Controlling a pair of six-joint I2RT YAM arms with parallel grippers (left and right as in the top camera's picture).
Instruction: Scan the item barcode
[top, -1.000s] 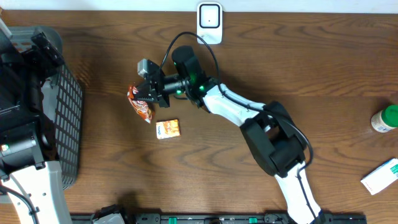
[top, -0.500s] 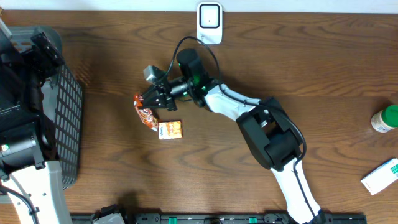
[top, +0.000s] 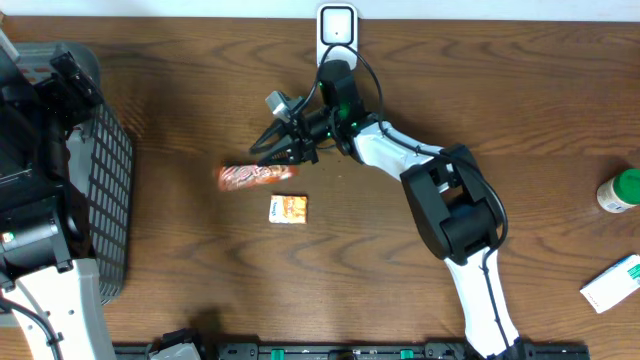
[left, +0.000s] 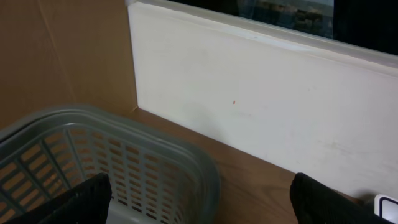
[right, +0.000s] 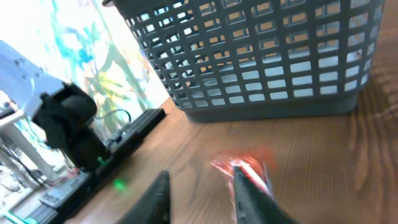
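The right arm (top: 392, 152) is stretched across the middle of the bench (top: 520, 110), and the right jaws are seen parted, with nothing grasped between them. An orange-and-red snack packet (top: 254, 176) is being let go above the bench just below and to the left of the fingertips (top: 272, 152); whether it is touched by them cannot be told. In the right wrist view the packet (right: 244, 167) is blurred and is seen just past the right-hand finger (right: 250, 194). A small orange box (top: 288, 208) is placed close below the packet, apart from it. The white barcode scanner (top: 337, 36) is stood at the far edge of the bench, behind the right arm. A grey mesh basket (top: 108, 190) is set at the left end. The left jaws are held wide apart and empty above the basket's rim (left: 155, 146). A green-capped bottle (top: 620, 190) and a white-and-green carton (top: 612, 283) are found at the right edge.
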